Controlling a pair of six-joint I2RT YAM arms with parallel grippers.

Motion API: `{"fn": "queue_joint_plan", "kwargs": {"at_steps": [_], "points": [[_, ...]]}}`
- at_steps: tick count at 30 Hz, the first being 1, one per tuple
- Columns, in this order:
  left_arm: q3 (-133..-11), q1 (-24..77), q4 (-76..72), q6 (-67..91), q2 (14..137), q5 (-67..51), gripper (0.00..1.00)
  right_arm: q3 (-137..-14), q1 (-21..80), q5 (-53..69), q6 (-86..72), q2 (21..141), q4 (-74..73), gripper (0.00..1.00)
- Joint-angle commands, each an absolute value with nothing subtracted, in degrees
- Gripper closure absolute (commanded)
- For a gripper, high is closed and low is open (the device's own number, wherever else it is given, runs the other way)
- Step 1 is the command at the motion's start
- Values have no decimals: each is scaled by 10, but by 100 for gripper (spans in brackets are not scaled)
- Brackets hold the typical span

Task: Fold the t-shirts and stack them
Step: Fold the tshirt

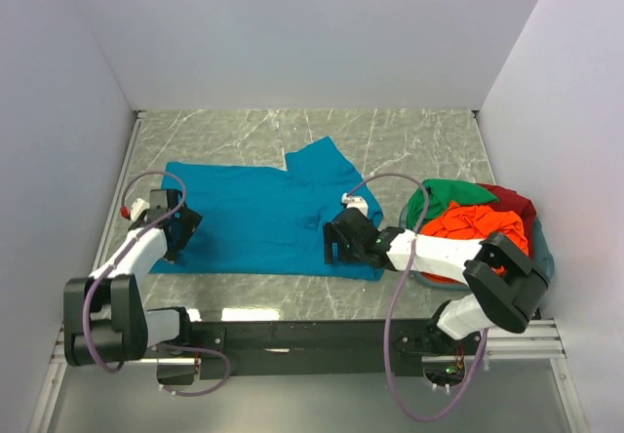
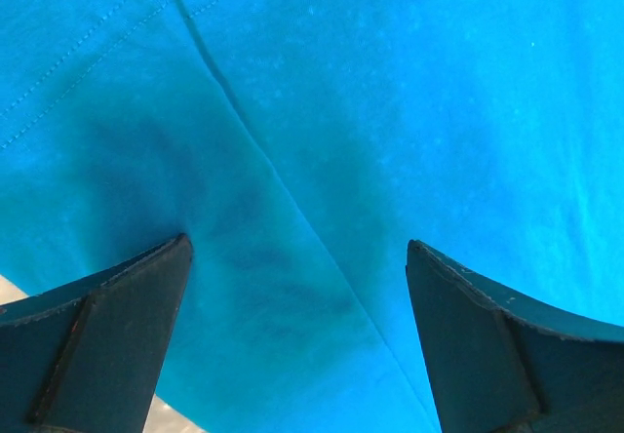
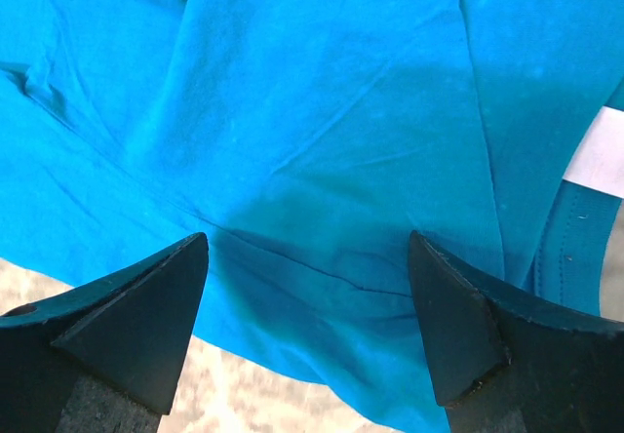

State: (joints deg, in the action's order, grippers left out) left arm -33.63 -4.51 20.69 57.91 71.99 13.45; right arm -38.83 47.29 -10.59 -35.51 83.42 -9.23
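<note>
A teal-blue t-shirt [image 1: 263,220] lies spread on the marble table, one part sticking up toward the back. My left gripper [image 1: 179,230] is open over its left edge; in the left wrist view the cloth [image 2: 341,111] fills the frame between the spread fingers [image 2: 117,326]. My right gripper [image 1: 334,243] is open over the shirt's near right edge; the right wrist view shows the cloth hem [image 3: 322,287] between its fingers and a white label [image 3: 600,150] at the right edge of the view. Orange-red [image 1: 478,233], green [image 1: 450,197] and dark red [image 1: 515,207] t-shirts are piled in the basket at right.
The teal-grey basket [image 1: 544,257] stands at the right, close to the right arm's elbow. White walls enclose the table on three sides. Bare marble [image 1: 409,140] shows behind the shirt and along the near edge.
</note>
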Motion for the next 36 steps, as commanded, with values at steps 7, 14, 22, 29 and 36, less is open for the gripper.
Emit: {"fn": "queue_joint_plan", "kwargs": {"at_steps": [7,14,22,29,36], "points": [[-275,-45,337,655,643,192,0,-345,525,-126,-414,808,-156,11],[-262,-45,366,701,628,202,1,-343,556,-158,-427,800,-184,11],[-255,-45,409,756,565,222,0,-326,568,-157,-436,761,-197,11],[-257,-45,440,782,516,230,1,-337,568,-164,-426,735,-220,11],[-294,-45,482,793,486,251,1,-377,568,-181,-408,717,-246,11]]}}
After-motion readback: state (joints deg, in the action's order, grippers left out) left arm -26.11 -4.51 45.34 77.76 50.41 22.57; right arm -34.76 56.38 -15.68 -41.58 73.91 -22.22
